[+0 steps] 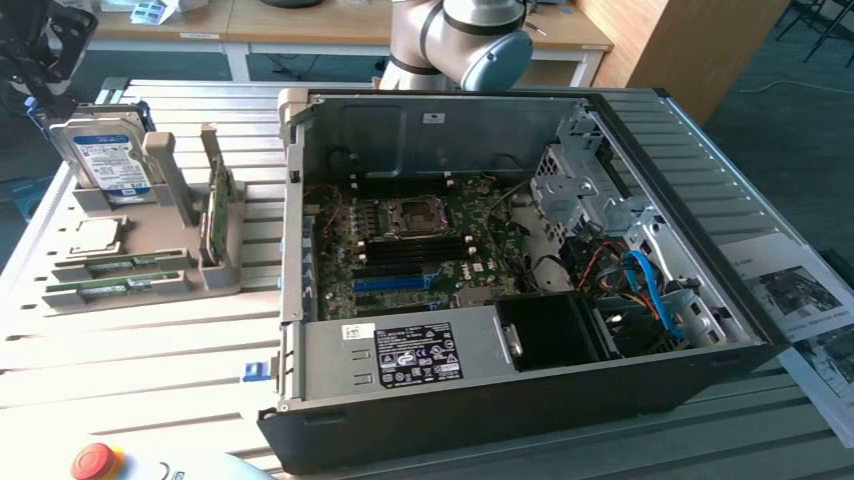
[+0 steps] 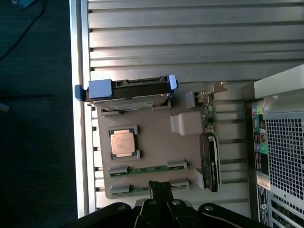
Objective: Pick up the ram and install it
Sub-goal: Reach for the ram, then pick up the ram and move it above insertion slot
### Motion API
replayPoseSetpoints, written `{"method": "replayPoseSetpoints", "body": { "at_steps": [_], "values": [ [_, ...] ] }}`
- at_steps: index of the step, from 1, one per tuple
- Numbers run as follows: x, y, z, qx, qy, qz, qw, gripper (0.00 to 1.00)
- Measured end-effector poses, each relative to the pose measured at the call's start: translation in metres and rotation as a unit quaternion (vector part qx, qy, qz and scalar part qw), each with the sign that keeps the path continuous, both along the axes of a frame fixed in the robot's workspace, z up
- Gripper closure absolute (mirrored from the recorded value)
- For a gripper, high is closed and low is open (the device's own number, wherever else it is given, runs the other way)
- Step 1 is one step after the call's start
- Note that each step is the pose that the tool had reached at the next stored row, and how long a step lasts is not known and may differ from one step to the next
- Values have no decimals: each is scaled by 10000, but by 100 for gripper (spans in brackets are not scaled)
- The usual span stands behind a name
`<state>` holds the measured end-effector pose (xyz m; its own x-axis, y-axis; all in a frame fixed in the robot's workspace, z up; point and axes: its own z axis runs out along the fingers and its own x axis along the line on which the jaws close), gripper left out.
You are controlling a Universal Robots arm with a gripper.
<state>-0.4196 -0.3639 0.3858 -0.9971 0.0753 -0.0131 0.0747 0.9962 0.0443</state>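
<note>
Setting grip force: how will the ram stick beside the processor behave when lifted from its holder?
Probably stiff and light: the ram is a thin green board. Likely fragile: a bare circuit board, so a hard pinch seems risky. Grey clips on the holder hold both ends, so it may stick, then pop free.

The ram (image 1: pixel 114 290) (image 2: pixel 135 191) is a long, thin green board. It sits on its long edge, lengthwise in the inner slot of a grey holder (image 1: pixel 214 278) (image 2: pixel 156 142), clipped at both ends. A second, matching stick (image 1: pixel 120 265) (image 2: pixel 147 169) lies parallel just beside it, with a narrow gap between them
</note>
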Motion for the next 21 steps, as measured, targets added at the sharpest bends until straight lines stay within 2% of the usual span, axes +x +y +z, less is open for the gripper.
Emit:
{"method": "replayPoseSetpoints", "body": {
  "at_steps": [3, 17, 21],
  "values": [
    [-1, -30, 1, -1, 0, 0, 10000, 90],
    [-1, -31, 0, 0, 0, 5, 10000, 90],
    [-1, -31, 1, 0, 0, 82, 10000, 90]
  ]
}}
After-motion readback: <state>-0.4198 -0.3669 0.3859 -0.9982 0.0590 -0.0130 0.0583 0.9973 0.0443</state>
